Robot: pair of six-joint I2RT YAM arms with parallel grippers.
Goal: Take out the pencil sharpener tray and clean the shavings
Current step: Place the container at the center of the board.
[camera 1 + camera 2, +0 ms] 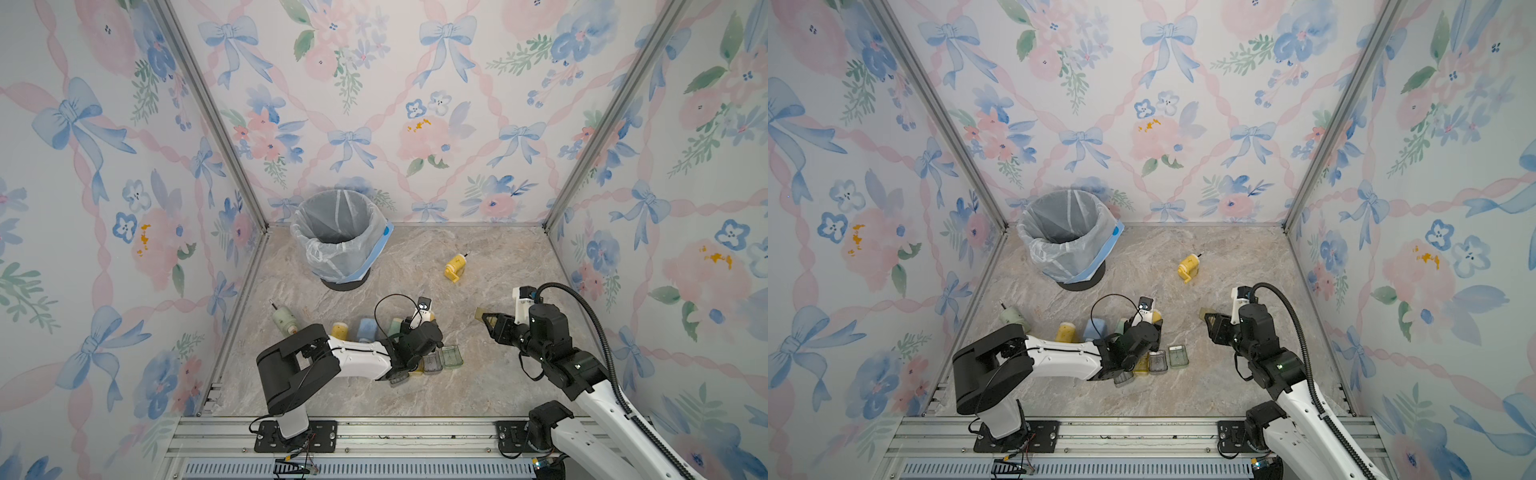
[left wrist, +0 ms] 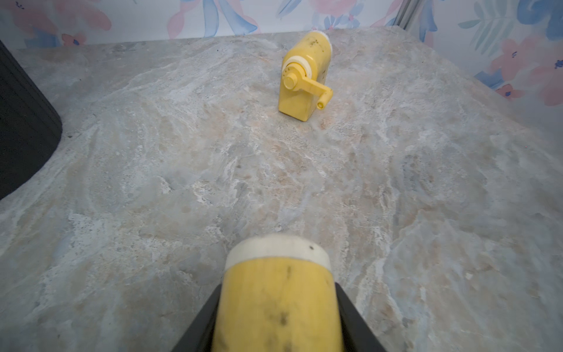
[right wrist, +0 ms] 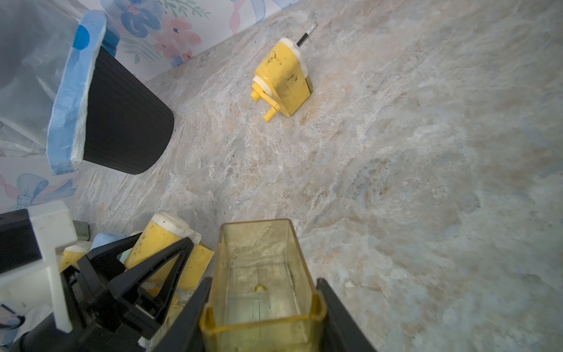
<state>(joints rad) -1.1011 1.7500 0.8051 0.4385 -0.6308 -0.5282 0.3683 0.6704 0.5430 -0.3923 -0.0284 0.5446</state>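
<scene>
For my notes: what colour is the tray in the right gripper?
Translucent yellow; the tray shows best in the right wrist view.

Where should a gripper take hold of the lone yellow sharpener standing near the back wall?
Probably mid-body, across its two flat side walls, coming down from above. The sharpener stands upright on the table; its crank sticks out of one end and a pencil out of the other, so only the sides are bare and parallel.
</scene>
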